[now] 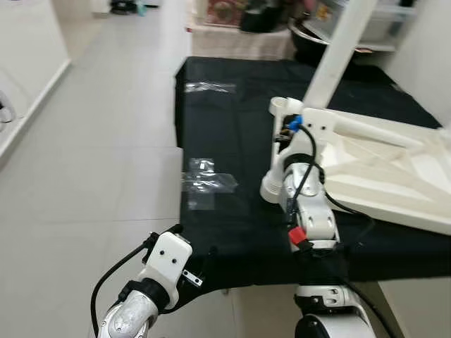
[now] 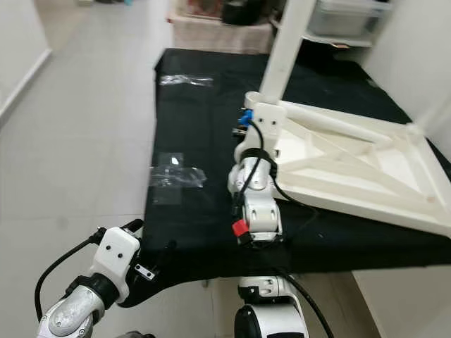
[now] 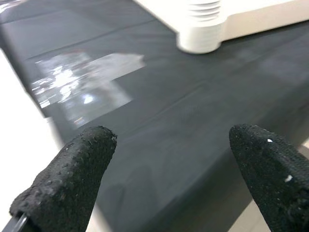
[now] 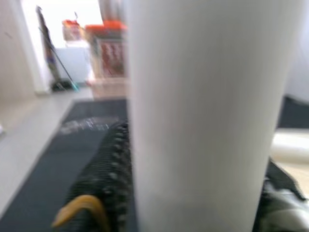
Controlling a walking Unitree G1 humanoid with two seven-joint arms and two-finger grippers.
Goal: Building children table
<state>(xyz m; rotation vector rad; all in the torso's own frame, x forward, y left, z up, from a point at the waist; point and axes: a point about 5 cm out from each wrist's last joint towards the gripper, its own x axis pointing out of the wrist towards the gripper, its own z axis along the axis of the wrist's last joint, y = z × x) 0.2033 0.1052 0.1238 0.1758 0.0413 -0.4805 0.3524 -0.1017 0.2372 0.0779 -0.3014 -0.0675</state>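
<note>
A white plastic children's table top (image 1: 384,169) is being seen lying upside down, ribs upward, on a low desk covered in black cloth (image 1: 225,134), at the right of the left eye frame, its near edge lying on the cloth. A long white cylindrical table leg (image 1: 345,46) is standing tilted in a corner socket of the top, running up toward the upper right of the frame. A short white threaded socket post (image 1: 276,184) is being shown at the centre, resting on the black cloth beside the top's near corner. The right tool (image 4: 193,159) is being held at that corner, reaching in from the lower centre; in the right wrist view the white leg (image 4: 203,111) is being gripped closely, with a black finger (image 4: 108,169) pressed against its side, so the tool is being seen closed around the leg. The left tool (image 3: 169,164) is being held low at the lower left of the left eye frame, over the near edge of the desk; its two black fingers (image 3: 72,179) are being held wide apart with nothing between them. Strips of clear tape are stuck flat on the black cloth at the centre left, and another clear strip (image 1: 209,86) is stuck farther up the frame. Pale floor tiles (image 1: 99,141) are being seen across the left.
</note>
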